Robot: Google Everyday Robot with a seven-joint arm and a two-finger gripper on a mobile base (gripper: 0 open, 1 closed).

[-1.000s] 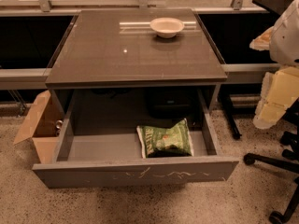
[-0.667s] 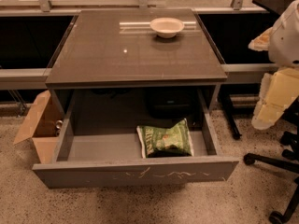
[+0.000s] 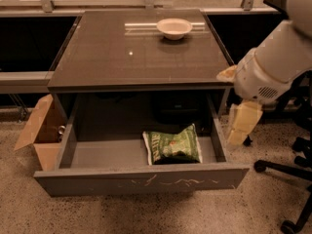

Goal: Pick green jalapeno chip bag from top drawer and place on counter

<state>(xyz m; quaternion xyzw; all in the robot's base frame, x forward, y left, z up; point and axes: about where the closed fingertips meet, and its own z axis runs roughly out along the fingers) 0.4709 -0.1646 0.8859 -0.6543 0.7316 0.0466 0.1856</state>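
The green jalapeno chip bag (image 3: 172, 146) lies flat inside the open top drawer (image 3: 141, 179), right of the middle and near the front panel. The drawer is pulled out from under the counter (image 3: 117, 52), a glossy dark table top. My gripper (image 3: 242, 124) hangs below the white arm (image 3: 273, 62) at the right, just outside the drawer's right side wall and level with the counter's front right corner. It is to the right of the bag and apart from it, holding nothing that I can see.
A white bowl (image 3: 174, 28) stands at the back of the counter. A brown cardboard box (image 3: 41, 135) sits on the floor left of the drawer. Black office chair legs (image 3: 287, 179) stand on the floor at the right.
The arm and gripper have moved left, from the frame's right edge to beside the drawer's right wall. The bag, the drawer and the bowl have not moved.
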